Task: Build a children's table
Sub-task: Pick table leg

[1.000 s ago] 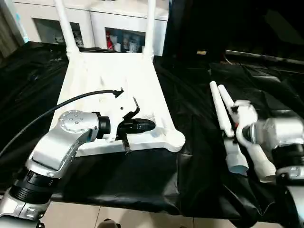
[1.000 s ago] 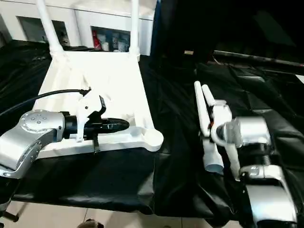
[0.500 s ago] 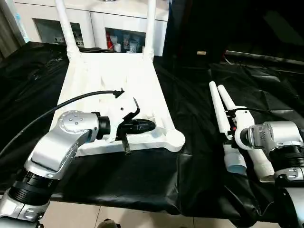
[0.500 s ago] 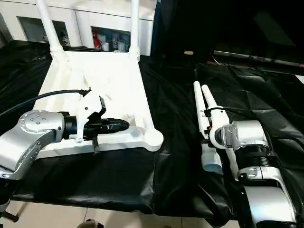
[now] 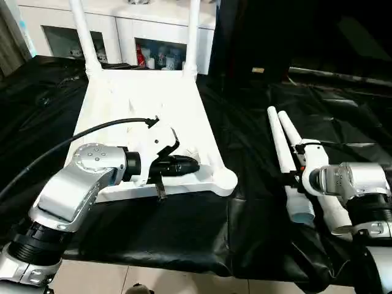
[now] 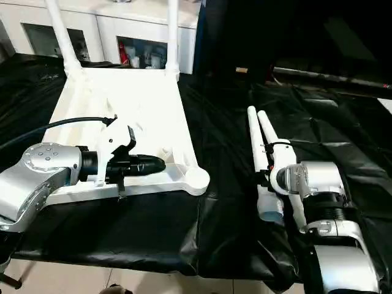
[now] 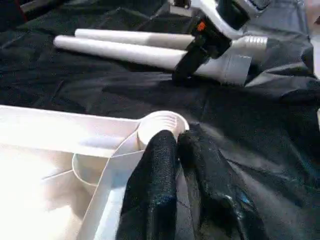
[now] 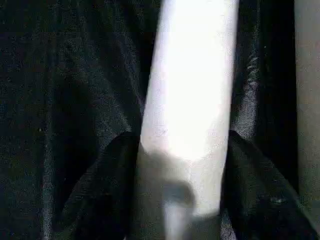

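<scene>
**Right claw closing on a loose leg; two corners awaiting legs**

We are inspecting from the near edge outward. Nearest us, our right gripper (image 8: 182, 200) is straddling one of the two loose legs (image 5: 283, 160) lying side by side on the black cloth (image 5: 184, 226). A second ago its fingers were spread wide above the leg; they are now drawing in, one on each side of the tube, and look at or very near its sides. We are judging the grasp as nearly made, not yet proven: the leg is lying flat on the cloth.

To the left, our left gripper (image 7: 177, 150) is resting on the near rim of the table top (image 5: 147, 98), which is lying upside down, ribbed side up. Its fingers, pressed together a moment ago, are now showing a narrow gap; whether they are pinching the rim or merely resting there, we cannot tell. Just beyond its tips we are seeing the open near corner socket (image 7: 162, 125).

Further off, two legs (image 5: 192, 37) are already standing upright in the far corners, with a white cabinet (image 5: 122, 30) behind.

We are reading this as the pick-up of the third leg, with that open socket as its likely destination.
</scene>
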You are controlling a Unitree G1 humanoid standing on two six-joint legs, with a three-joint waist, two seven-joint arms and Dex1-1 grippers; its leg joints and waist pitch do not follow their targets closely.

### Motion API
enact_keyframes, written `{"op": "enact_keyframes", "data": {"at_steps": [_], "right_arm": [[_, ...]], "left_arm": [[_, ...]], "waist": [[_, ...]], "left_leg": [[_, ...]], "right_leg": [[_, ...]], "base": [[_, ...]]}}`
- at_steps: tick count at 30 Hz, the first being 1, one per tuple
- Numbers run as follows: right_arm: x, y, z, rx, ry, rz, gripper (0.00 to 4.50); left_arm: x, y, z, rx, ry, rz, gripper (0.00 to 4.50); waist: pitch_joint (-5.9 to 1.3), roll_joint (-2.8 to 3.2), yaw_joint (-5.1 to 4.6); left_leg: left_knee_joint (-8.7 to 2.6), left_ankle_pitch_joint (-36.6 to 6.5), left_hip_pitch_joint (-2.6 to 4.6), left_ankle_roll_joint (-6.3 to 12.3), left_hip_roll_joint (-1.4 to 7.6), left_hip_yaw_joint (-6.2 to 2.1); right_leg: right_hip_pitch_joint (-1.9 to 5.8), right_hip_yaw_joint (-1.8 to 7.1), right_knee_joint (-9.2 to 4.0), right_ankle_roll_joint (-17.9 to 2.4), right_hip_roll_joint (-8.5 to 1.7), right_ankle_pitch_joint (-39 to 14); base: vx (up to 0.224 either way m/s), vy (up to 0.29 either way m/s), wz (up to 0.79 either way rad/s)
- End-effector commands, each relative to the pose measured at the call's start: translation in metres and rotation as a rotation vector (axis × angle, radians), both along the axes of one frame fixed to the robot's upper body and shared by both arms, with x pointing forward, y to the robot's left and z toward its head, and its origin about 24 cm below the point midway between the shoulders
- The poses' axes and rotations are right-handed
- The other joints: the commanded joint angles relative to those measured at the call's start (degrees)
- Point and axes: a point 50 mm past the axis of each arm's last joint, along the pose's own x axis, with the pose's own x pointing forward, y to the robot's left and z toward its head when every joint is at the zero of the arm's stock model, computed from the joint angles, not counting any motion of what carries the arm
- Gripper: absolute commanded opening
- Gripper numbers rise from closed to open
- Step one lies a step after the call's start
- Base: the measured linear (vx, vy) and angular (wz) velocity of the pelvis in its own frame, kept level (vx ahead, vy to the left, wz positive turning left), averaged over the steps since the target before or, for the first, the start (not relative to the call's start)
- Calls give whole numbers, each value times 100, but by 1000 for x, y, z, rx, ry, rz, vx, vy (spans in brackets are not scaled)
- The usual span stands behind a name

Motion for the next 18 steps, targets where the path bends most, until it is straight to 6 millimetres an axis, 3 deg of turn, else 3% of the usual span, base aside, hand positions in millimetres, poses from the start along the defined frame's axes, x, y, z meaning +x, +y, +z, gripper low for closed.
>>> {"op": "enact_keyframes", "data": {"at_steps": [1,2,4,5,6,7,9,10,12,13,14,15,18], "right_arm": [[-7,2,-10,24,23,-15,212],[-5,4,-8,39,-6,-22,200],[-1,7,-1,65,-72,-21,193],[0,8,1,70,-103,-15,191],[1,8,1,70,-109,-13,191],[3,10,5,93,-146,-18,190],[5,10,12,116,-218,-32,188],[6,11,13,121,-229,-34,188],[9,14,27,167,-334,-36,188],[9,14,29,171,-345,-36,188],[10,23,44,244,-440,9,187],[10,23,44,244,-440,9,187],[7,44,69,397,-586,162,187]], "left_arm": [[0,3,6,-27,-7,16,91],[1,4,6,-40,0,33,119],[5,2,8,-109,26,60,131],[6,1,8,-134,37,72,138],[7,1,8,-138,39,75,138],[11,-1,10,-188,54,101,150],[23,-6,12,-272,71,183,175],[25,-7,12,-285,75,198,177],[38,-14,15,-369,108,300,200],[39,-14,16,-376,112,308,213],[45,-21,18,-435,149,349,221],[45,-21,18,-435,149,349,221],[51,-34,21,-509,216,379,249]], "waist": [[-364,118,-25],[-371,93,-39],[-382,132,-52],[-377,185,-57],[-377,160,-59],[-386,284,-41],[-379,182,-51],[-383,176,-44],[-390,170,-36],[-399,168,-11],[-399,147,-21],[-400,143,-19],[-418,167,-33]], "left_leg": [[-415,-1845,155,-502,22,31],[-417,-1940,160,-518,17,20],[-417,-2017,170,-539,11,10],[-409,-2085,175,-552,3,15],[-413,-2130,176,-534,4,15],[-417,-2202,188,-537,-1,-13],[-405,-2272,188,-488,-12,10],[-391,-2261,195,-453,-19,26],[-408,-2054,132,-390,-23,6],[-390,-1999,166,-365,-11,16],[-404,-1902,131,-329,-16,11],[-407,-1880,123,-317,-12,6],[-404,-1719,91,-198,-14,7]], "right_leg": [[160,129,-493,-771,-154,-2020],[171,121,-497,-757,-144,-2058],[169,117,-494,-786,-136,-2008],[163,120,-509,-824,-130,-1949],[164,115,-517,-829,-125,-1969],[165,111,-496,-844,-140,-2020],[165,104,-557,-832,-117,-2078],[156,110,-561,-818,-115,-2109],[218,100,-543,-790,-134,-2131],[183,103,-565,-754,-142,-2132],[217,96,-553,-742,-138,-2092],[226,92,-546,-735,-135,-2063],[257,94,-547,-721,-133,-1830]], "base": [[0,0,0],[0,0,0],[0,0,0],[0,0,0],[0,0,0],[0,0,0],[0,0,0],[0,0,0],[0,0,0],[0,0,0],[0,0,0],[0,0,0],[0,0,0]]}}
